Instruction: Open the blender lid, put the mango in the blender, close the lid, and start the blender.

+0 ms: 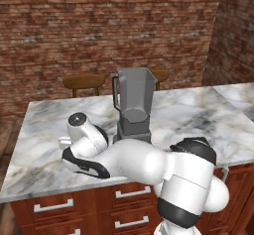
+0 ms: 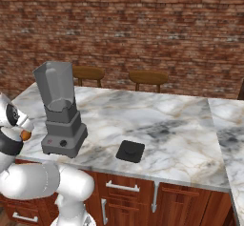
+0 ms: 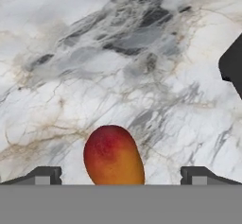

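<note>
Fingers (image 3: 49,175) wide apart — between them the mango (image 3: 113,156), egg-shaped, red-orange.

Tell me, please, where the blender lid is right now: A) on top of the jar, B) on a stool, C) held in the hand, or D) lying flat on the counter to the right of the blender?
D: the blender lid lies flat on the marble counter, right of the blender, whose jar is open on top.
</note>
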